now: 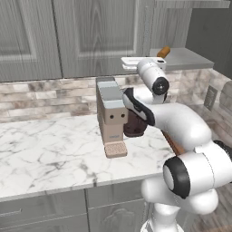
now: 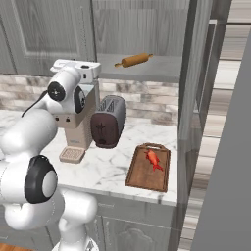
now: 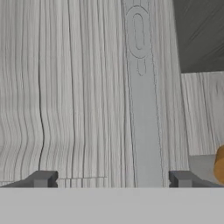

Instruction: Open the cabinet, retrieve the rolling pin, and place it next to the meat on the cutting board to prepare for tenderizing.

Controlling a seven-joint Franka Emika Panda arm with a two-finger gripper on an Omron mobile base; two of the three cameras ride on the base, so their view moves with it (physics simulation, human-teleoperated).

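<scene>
The rolling pin [image 2: 135, 60] lies on the grey shelf [image 2: 152, 71] of the open cabinet, its orange end at the right edge of the hand view [image 3: 220, 165]. My gripper [image 3: 112, 179] is open with nothing between its fingertips. It faces a shut cabinet door [image 3: 78, 87] just left of the open compartment, up at shelf height [image 2: 75, 63] and left of the pin. The red meat [image 2: 153, 159] lies on the reddish-brown cutting board [image 2: 148, 169] on the counter below the shelf. The opened door [image 2: 193, 78] stands edge-on at the right.
A tan coffee machine [image 2: 78, 128] and a dark toaster [image 2: 108, 121] stand on the marble counter [image 1: 50, 149] below my hand, left of the board. Grey drawer fronts [image 1: 41, 210] run under the counter edge. A wall outlet [image 1: 210, 97] sits at the right.
</scene>
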